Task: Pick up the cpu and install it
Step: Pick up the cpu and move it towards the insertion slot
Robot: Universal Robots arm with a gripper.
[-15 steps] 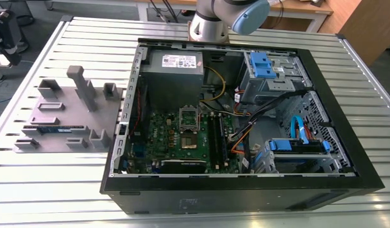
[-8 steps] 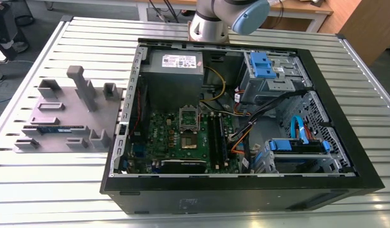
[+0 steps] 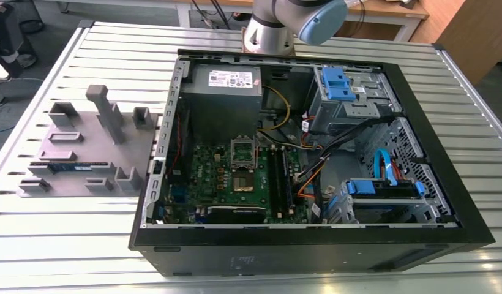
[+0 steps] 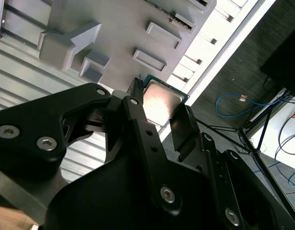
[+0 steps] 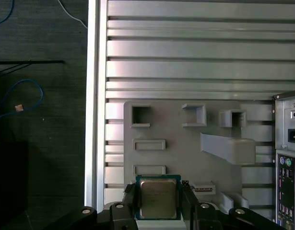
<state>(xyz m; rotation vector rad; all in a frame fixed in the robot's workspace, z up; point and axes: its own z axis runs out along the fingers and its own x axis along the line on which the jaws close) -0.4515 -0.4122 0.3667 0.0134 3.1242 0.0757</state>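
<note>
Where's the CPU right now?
The small square silver-topped cpu sits between the fingers of the black hand in both wrist views, held above the grey moulded parts tray on the slatted metal table.

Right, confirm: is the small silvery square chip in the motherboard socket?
No, in the first wrist view the small silvery square chip sits in the claw.

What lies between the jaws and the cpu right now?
Nothing: in the first wrist view the gripper has its jaws directly against opposite edges of the cpu, above the grey tray.
</note>
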